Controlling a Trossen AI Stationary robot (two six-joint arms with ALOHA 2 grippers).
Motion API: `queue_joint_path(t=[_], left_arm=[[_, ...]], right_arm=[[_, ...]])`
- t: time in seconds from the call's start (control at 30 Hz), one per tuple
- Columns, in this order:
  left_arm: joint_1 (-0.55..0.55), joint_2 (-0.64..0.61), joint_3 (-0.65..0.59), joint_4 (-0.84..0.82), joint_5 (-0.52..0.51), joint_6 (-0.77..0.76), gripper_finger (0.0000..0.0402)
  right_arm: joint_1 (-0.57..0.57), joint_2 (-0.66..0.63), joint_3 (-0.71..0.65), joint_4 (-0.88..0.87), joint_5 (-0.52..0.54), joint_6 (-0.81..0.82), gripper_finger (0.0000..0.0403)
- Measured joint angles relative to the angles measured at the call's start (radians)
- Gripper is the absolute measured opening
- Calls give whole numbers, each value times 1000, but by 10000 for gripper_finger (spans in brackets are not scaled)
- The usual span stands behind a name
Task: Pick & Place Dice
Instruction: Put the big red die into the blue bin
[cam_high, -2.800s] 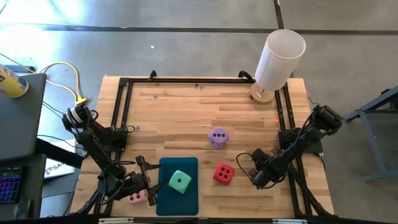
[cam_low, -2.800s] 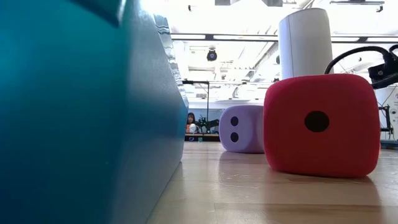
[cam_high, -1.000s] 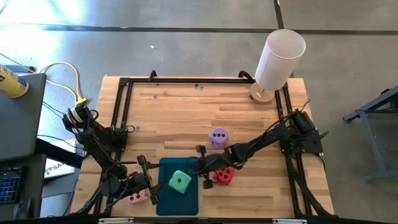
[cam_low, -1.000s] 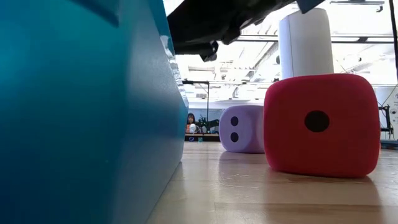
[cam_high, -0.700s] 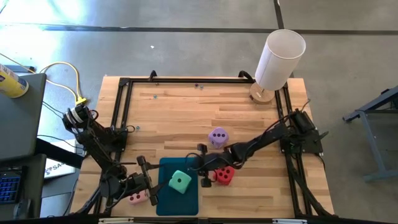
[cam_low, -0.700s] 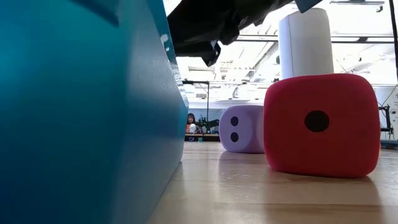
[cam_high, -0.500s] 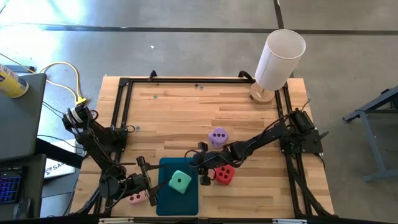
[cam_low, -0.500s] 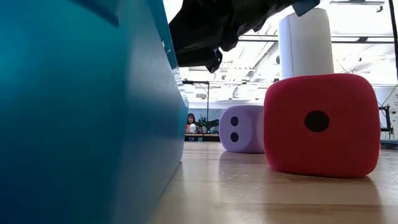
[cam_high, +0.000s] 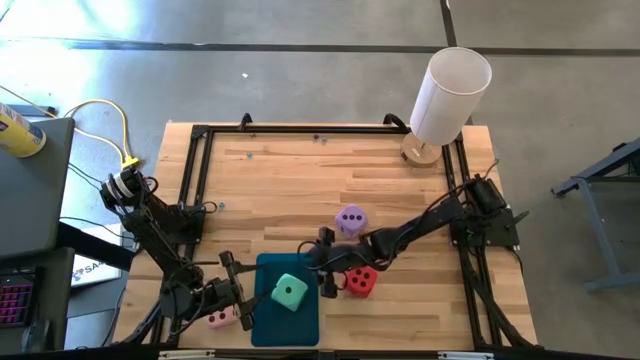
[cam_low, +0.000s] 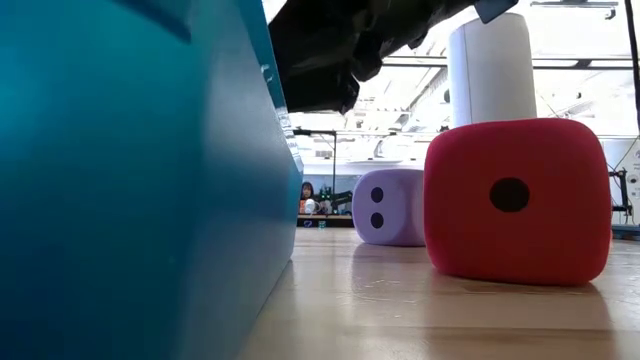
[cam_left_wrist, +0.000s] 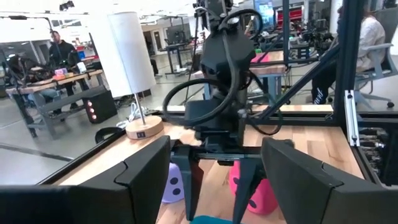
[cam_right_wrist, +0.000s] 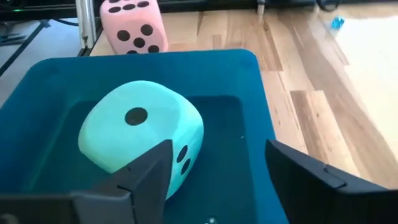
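We see the mint green die (cam_high: 290, 292) lying in the teal tray (cam_high: 268, 322) | red die (cam_high: 360, 281) and lilac die (cam_high: 350, 220) on the table (cam_high: 280, 180) | pink die (cam_high: 219, 318) beside the tray | right gripper (cam_high: 326, 263) spread wide at the tray's edge, empty | left gripper (cam_high: 240, 295) released, by the pink die.

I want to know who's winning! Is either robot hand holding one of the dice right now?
No, nothing is held. The right gripper hangs open by the tray edge, near the mint green die. The left gripper is open too, beside the pale pink die.
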Motion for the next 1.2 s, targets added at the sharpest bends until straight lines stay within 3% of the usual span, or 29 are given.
queue_joint_path(t=[0.17, 0.3, 0.57, 0.7, 0.87, 1.1, 1.2], left_arm=[[4, 0, 0, -5, 0, -30, 246], [25, -1, 0, 74, 3, 64, 246], [50, -3, 0, 216, -13, 243, 246], [49, -3, 0, 219, -82, 251, 246], [57, -3, 0, 219, -151, 268, 246], [80, -3, 0, 219, -160, 326, 246], [82, -3, 0, 219, -161, 327, 246]], right_arm=[[29, -4, 0, 104, 87, -90, 287], [63, -61, -1, 69, 146, -242, 298], [137, -316, 0, -135, 462, -254, 297], [160, -385, 0, -248, 476, -238, 297], [157, -412, 0, -248, 468, -232, 305], [115, -395, 0, -325, 461, -156, 382], [99, -386, -1, -387, 426, -94, 392]])
